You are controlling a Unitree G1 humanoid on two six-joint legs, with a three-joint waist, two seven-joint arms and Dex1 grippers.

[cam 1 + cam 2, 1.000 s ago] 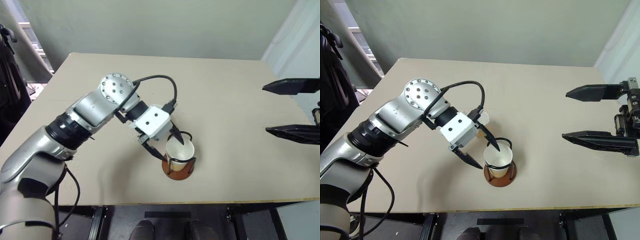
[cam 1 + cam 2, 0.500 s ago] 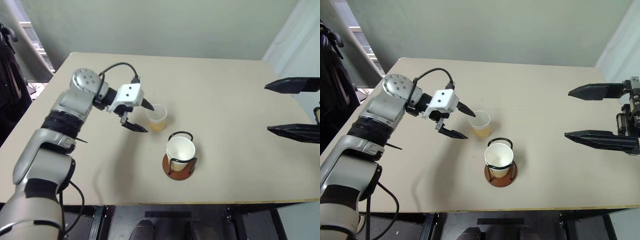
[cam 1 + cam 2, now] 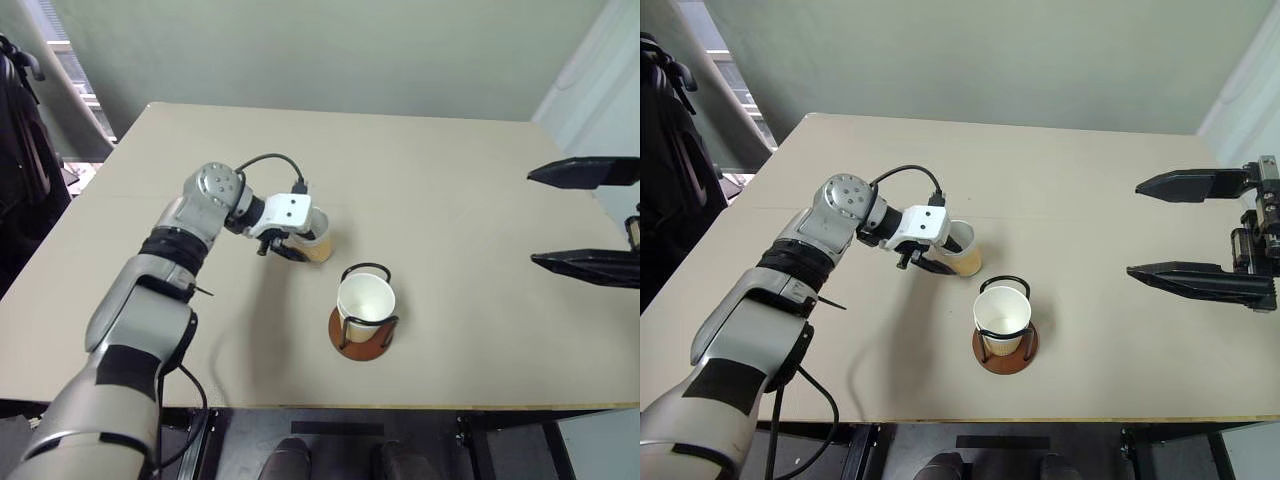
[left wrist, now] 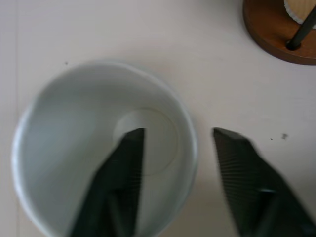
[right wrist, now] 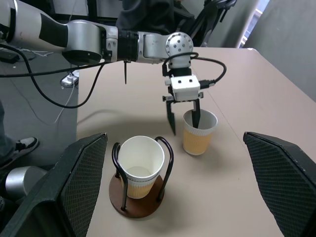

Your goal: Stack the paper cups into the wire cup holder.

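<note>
A tan paper cup stands upright on the table, behind and left of the wire cup holder. My left gripper straddles this cup's near wall. In the left wrist view one fingertip is inside the white cup and the other is outside, with a gap on each side of the rim. Another paper cup sits upright in the holder, on its reddish-brown base. My right gripper hangs wide open at the right, well away from both cups, with nothing between its fingers.
The table's front edge runs just in front of the holder. Dark gear stands off the table's left side. A wall rises behind the table's far edge.
My left gripper left the cup in the holder, swung back and left to the loose cup, and now has one finger inside it with narrower jaws. The right arm stayed put.
</note>
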